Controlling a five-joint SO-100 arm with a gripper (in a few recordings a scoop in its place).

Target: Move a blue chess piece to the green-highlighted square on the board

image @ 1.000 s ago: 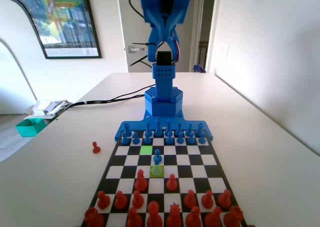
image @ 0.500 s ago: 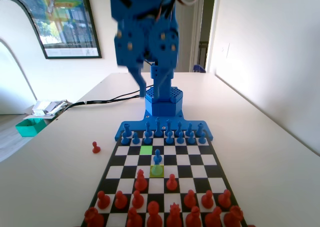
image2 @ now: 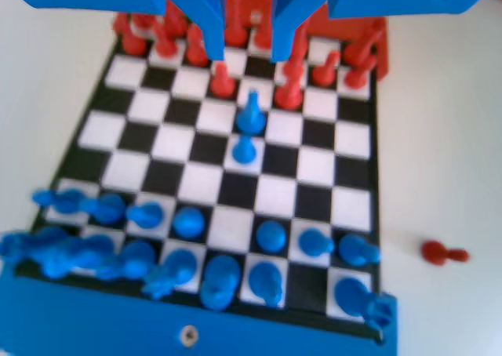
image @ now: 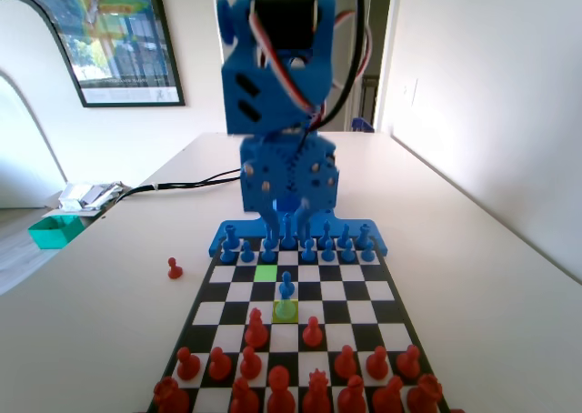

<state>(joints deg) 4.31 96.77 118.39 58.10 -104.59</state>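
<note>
The green-highlighted square [image: 265, 272] lies in the row just in front of the blue pawns, one column left of centre in the fixed view. A blue pawn [image: 286, 287] [image2: 245, 148] stands one row nearer and one column right of it. Right in front of that pawn is a paler yellow-green square [image: 285, 311]. In the wrist view a second blue piece [image2: 251, 113] stands one row further up the board. My gripper [image: 284, 220] [image2: 249, 54] hangs open above the blue back rows, holding nothing.
Two rows of blue pieces [image: 291, 245] stand at the arm's end, and red pieces [image: 291, 377] crowd the opposite end. A loose red pawn [image: 174, 267] [image2: 443, 253] lies off the board. A teal box [image: 55, 231] and cables sit at the table's left.
The arm has swung from upright down and forward toward the board, bringing the gripper low over the blue back rows. No piece has moved.
</note>
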